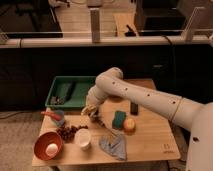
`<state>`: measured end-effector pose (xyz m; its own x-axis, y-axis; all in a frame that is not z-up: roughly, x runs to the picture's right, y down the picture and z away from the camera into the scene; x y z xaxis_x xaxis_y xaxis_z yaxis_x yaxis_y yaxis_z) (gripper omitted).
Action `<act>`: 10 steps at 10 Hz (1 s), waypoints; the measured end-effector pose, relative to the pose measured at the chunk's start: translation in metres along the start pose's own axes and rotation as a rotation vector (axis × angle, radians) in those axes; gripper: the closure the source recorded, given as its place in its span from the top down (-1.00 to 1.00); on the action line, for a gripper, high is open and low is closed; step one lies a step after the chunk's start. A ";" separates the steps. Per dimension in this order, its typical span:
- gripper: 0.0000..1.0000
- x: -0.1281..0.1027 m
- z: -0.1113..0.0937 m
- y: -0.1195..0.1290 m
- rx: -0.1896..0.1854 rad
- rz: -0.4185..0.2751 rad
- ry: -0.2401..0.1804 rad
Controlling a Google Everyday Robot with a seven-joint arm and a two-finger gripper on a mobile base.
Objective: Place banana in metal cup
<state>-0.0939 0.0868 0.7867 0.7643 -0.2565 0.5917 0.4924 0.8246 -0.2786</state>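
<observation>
My gripper [91, 111] hangs at the end of the white arm, just in front of the green tray and above the left middle of the wooden table. It is shut on the banana [88, 109], a small pale-yellow curved fruit held above the tabletop. The metal cup [58, 119] stands on the table to the left of the gripper and a little lower, with a red-orange item lying across its top. The banana is to the right of the cup and apart from it.
A green tray [70, 92] sits at the back left. A red bowl [48, 145] holding a pale egg-like thing, dark grapes [67, 132] and a white cup [83, 138] stand at the front left. A green sponge [119, 119], a round orange fruit [129, 125], a grey cloth [112, 146] and a dark block [134, 107] lie to the right.
</observation>
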 end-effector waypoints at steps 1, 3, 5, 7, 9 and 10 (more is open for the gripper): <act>-1.00 0.000 0.005 0.001 -0.018 0.002 0.019; -1.00 0.004 0.018 0.006 -0.047 0.015 0.046; -0.89 0.006 0.023 0.007 -0.058 0.019 0.049; -0.50 0.007 0.025 0.006 -0.059 0.024 0.046; -0.11 0.008 0.025 0.006 -0.062 0.023 0.049; 0.09 0.008 0.024 0.006 -0.063 0.021 0.052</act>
<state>-0.0950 0.1015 0.8086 0.7945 -0.2671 0.5453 0.5002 0.7971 -0.3383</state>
